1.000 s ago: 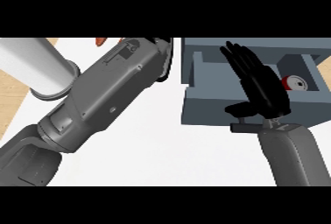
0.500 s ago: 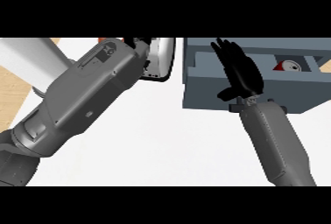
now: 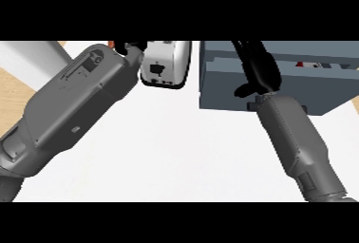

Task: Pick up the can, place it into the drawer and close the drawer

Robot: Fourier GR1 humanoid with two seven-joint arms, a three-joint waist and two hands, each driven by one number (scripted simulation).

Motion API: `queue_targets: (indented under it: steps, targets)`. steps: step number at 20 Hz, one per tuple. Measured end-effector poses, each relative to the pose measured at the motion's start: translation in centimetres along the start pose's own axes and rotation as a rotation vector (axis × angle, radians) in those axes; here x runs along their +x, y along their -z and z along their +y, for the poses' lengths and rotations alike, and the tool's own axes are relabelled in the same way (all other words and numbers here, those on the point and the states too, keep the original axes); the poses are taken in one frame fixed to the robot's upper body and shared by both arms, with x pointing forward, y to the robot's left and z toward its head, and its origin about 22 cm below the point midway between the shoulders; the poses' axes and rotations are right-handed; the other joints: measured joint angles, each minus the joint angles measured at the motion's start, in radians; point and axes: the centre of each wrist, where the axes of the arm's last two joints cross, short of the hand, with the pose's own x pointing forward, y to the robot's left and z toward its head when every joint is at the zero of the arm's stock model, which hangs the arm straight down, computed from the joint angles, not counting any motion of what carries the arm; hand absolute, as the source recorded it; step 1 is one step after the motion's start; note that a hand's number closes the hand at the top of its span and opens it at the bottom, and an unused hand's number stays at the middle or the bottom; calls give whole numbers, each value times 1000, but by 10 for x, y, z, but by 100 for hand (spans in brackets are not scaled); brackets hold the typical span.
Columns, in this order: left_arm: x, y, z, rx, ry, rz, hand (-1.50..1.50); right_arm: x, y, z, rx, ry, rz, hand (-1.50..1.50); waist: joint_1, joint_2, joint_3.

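Note:
The grey drawer (image 3: 224,90) sticks out of a grey cabinet at the upper right. A sliver of the red and white can (image 3: 308,64) shows inside it, mostly hidden behind the drawer's front wall. My right hand (image 3: 257,71) is open, its straight fingers lying flat against the drawer's front and reaching over its rim. My left forearm fills the left side. Only a small black part of my left hand (image 3: 132,48) shows at the top edge, next to a white appliance, and its fingers are hidden.
A white appliance (image 3: 166,64) with a dark slot stands at the top centre, between my two arms. A pale cylinder (image 3: 28,59) rises at the upper left. The wooden floor (image 3: 15,88) shows along the left edge, beyond the white counter (image 3: 175,152).
My right hand has slid up and away with the drawer front, and less of the can shows than before. My left forearm has swung slightly to the left.

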Motion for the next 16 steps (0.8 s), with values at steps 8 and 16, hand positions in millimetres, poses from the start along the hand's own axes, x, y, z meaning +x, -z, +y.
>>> queue_targets:
  steps: [8,16]
  targets:
    - [5,-4,17,2,1,-7,-150,-8,16,3,-55,-33,43,-150,13,16,7]
    - [15,-8,23,-4,3,-19,-150,-16,32,-6,-87,-51,67,-150,23,29,14]
